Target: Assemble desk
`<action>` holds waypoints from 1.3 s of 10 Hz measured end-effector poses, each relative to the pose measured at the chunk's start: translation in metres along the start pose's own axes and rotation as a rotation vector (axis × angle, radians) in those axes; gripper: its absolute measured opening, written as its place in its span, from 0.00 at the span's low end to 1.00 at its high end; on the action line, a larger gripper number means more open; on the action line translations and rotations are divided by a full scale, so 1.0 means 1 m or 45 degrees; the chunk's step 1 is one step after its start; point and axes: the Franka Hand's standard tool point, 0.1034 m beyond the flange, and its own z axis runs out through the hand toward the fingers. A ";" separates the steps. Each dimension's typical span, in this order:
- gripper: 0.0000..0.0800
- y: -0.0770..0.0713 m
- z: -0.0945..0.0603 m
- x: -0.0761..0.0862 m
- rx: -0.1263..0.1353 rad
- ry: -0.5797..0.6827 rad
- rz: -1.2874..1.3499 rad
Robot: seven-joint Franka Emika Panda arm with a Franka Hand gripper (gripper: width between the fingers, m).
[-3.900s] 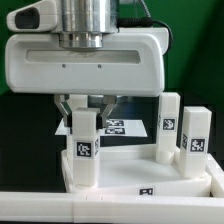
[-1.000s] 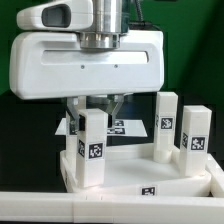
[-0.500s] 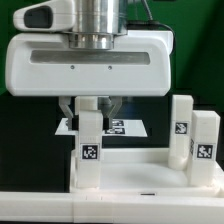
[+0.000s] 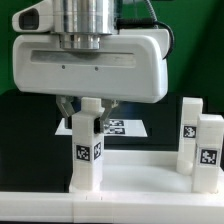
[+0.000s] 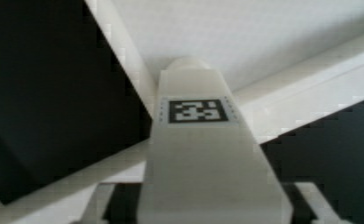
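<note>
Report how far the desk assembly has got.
Done: two legs stand upright on the tabletop at the exterior view's right. In hand: the tool grips a third leg, upright at a near corner. Behind it: a fourth leg, upright, its top in view.

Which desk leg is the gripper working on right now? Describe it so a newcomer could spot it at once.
Start at the big white gripper filling the top of the exterior view. Directly under it, one white square leg stands upright on the tabletop, its top between the fingers. Two of the other three legs stand together at the exterior view's right, with nothing gripping them.
</note>
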 end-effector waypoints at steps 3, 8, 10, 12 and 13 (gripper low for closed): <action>0.36 0.001 0.000 -0.002 -0.007 -0.009 0.385; 0.59 0.000 -0.001 -0.002 -0.006 -0.008 0.404; 0.74 -0.006 -0.002 -0.008 -0.007 -0.009 0.169; 0.81 -0.005 -0.001 -0.012 -0.003 -0.016 -0.095; 0.81 -0.003 -0.001 -0.011 -0.004 -0.013 -0.218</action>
